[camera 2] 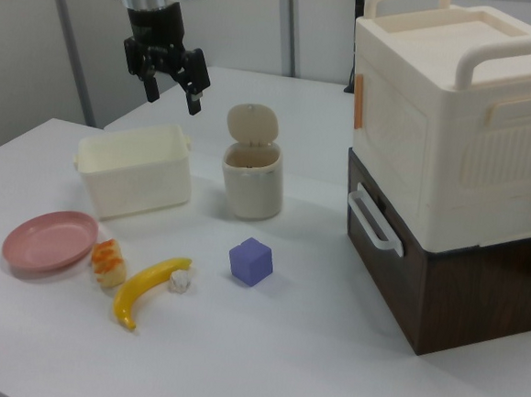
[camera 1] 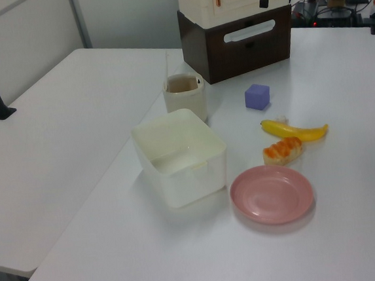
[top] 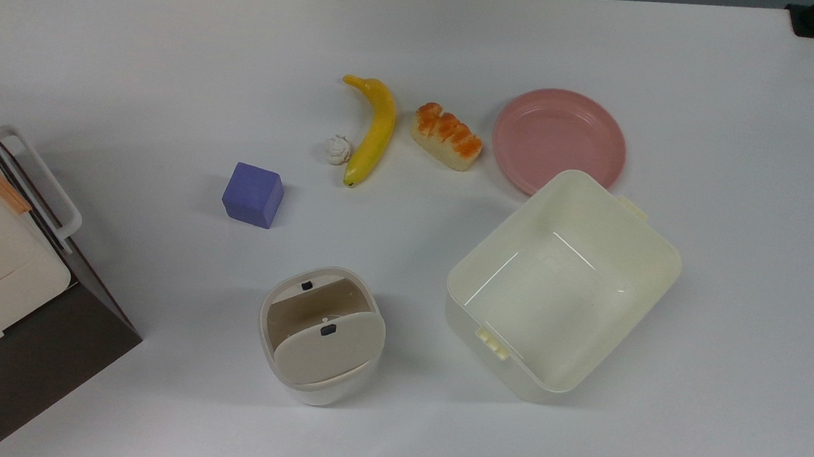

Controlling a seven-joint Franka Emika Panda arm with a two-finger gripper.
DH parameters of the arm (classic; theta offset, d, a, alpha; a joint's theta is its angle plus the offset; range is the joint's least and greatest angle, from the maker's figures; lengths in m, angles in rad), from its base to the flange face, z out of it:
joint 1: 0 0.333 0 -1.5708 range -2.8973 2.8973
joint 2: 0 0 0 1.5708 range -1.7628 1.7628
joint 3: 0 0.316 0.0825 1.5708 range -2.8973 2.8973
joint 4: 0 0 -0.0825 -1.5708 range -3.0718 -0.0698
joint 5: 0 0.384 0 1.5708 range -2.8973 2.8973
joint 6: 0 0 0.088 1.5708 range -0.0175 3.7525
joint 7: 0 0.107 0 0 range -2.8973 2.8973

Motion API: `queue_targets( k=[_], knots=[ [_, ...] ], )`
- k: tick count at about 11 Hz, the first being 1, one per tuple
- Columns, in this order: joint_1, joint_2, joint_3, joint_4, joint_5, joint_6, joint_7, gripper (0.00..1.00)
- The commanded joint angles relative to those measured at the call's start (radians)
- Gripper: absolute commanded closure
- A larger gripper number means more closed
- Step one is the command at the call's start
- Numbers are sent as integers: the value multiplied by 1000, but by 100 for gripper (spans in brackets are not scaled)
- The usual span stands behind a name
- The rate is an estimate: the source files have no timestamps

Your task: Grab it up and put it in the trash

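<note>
While the small off-white lumpy ball (top: 338,150) lies on the white table (top: 691,396), it sits tight against the lower half of a yellow banana (top: 371,133), on the top view's left of it; in the right view the ball (camera 2: 179,283) peeks out just beside the banana's (camera 2: 146,289) curve. An orange-topped bread piece (top: 447,136) lies just past the banana on the top view's right, and a pink plate (top: 559,140) follows, its near edge overlapped by a cream rectangular tub (top: 562,284) that stands empty. A purple cube (top: 253,195) rests apart from the ball, on the top view's left of it. The bin is white and rounded, its beige flap lid (top: 329,342) tipped up so the inside shows. A cream-and-brown stacked box (camera 2: 453,158) stands at the top view's left edge of the table.

Up in the right view, the tool (camera 2: 171,83) hangs in the air above the tub's (camera 2: 134,179) far side, well apart from the ball. Its two black fingers (camera 2: 197,81) are spread wide with nothing between them, touching nothing.
</note>
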Motion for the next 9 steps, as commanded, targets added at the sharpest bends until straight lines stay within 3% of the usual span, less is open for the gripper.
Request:
queue_targets(
  k=[1,9],
  knots=[
    [-5,-40,-6,-78,31,79,59,0],
    [-5,-37,0,-83,23,86,55,0]
  ],
)
